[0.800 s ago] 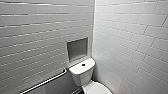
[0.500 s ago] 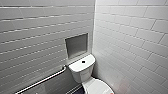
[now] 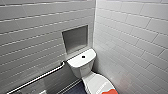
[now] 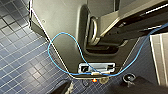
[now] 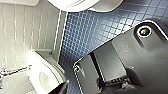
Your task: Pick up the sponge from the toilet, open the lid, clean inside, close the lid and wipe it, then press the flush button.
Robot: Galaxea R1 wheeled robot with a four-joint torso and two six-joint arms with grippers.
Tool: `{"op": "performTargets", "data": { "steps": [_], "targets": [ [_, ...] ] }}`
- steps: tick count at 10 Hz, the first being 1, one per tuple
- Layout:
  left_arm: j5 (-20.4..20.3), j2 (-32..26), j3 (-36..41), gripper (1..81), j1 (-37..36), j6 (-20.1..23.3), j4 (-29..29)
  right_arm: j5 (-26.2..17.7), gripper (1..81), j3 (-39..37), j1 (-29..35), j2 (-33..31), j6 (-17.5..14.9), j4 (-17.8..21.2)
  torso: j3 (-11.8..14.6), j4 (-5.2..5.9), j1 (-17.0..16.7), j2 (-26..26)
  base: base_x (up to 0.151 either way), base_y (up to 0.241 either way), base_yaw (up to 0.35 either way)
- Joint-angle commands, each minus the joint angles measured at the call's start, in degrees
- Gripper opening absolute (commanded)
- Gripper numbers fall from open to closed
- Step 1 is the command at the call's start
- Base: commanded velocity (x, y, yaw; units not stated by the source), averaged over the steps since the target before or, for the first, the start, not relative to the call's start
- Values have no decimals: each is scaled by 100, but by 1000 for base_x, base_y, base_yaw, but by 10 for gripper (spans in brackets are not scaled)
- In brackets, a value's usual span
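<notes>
task stage: judged to be the approach; the sponge is not yet picked up and the lid is down.
bright orange-red flat sponge [image 3: 109, 92]: lies on the lid's front end, at the lower edge of the head view. a closed lid gives it a flat resting place, so it can likely be taken from above.
thin oval white plastic lid [image 3: 96, 81]: closed over the bowl, carrying the sponge. the sponge has to come off it before it can be lifted.
white glossy ceramic toilet [image 3: 80, 68]: set into the corner where two grey-tiled walls meet, its tank against the wall with the niche. its white underside also shows in the right wrist view.
small round dark flush button [image 3: 83, 56]: sits mid-top of the flat white tank cover [image 3: 75, 62], facing up, so a press would come from above.
recessed grey wall niche [image 3: 75, 38]: just above the tank.
silvery grab bar [image 3: 37, 78]: runs along the wall beside the toilet.
dark blue mosaic floor [image 5: 100, 25]: lies under both wrist cameras, so the arms are judged to hang low, well apart from the sponge.
left pincer [image 4: 62, 88]: wide apart; a thin blue cable [image 4: 53, 40] loops over the robot's own body.
right pincer [image 5: 61, 87]: wide apart too.
</notes>
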Motion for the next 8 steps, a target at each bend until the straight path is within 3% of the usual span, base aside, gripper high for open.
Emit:
{"op": "performTargets", "data": {
  "steps": [1,2,8],
  "targets": [
    [389,-33,43,811,119,21,71,-151,811,151,417,-276,276,13,-302,0,361,-562,0,0,0],
    [389,-24,43,811,137,21,71,-143,811,143,557,-285,399,13,-162,0,491,-763,0,0,0],
    [389,143,-159,811,164,21,71,-142,811,-525,602,-65,918,13,-306,0,1237,-1943,0,0,0]
  ]
}}
